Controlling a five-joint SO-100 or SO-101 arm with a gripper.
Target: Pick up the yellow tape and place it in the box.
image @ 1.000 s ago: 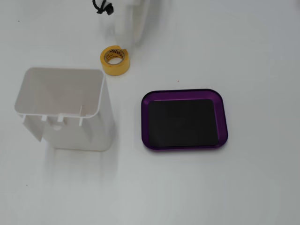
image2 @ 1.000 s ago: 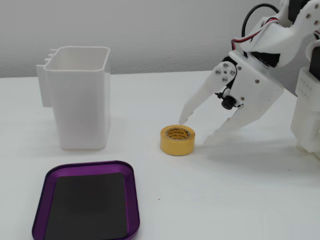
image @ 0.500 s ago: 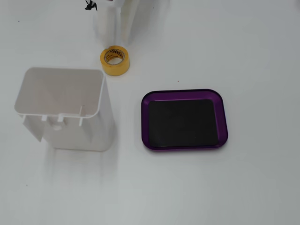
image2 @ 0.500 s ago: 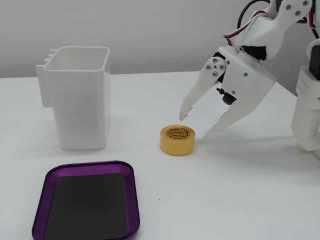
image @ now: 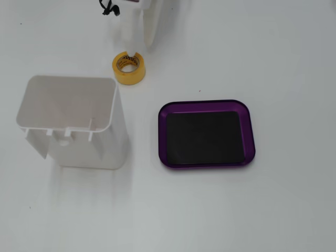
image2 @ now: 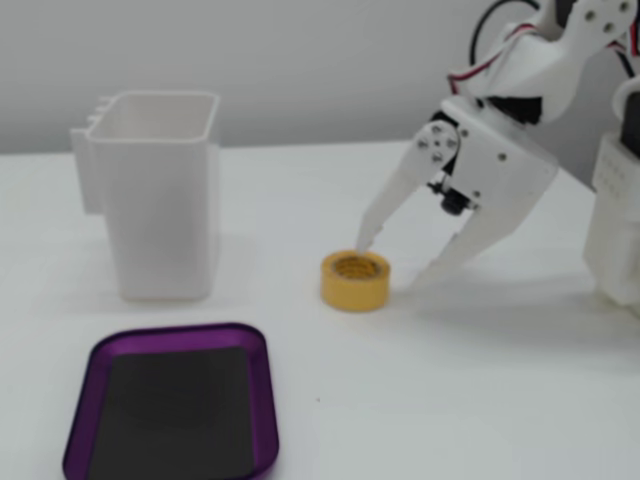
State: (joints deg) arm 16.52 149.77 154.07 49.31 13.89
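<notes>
With its two white plastic fingers spread wide, the gripper (image2: 390, 265) reaches down over the yellow tape (image2: 355, 281): in the fixed view from the side one fingertip (image2: 364, 240) sits at the roll's top rim, seemingly dipping into the core, and the other (image2: 428, 275) comes down to the table just beside the roll's outer wall, so the jaws straddle one side of the ring without closing on it. Behind them the white arm (image2: 540, 60) slopes up and to the right, red and black wires looping over its joint. From above, two pale fingers show side by side at the top edge, just beyond the tape (image: 129, 68).

That roll is a squat matte yellow ring with a dark-printed core, lying flat on the white table (image: 252, 210). Well apart from it lies the box (image: 206, 104), a shallow purple tray with rounded corners, a glossy rim and a flat black bottom. A tall white plastic container (image: 65, 107), open-topped and ribbed on one side, stands near the tape too.
</notes>
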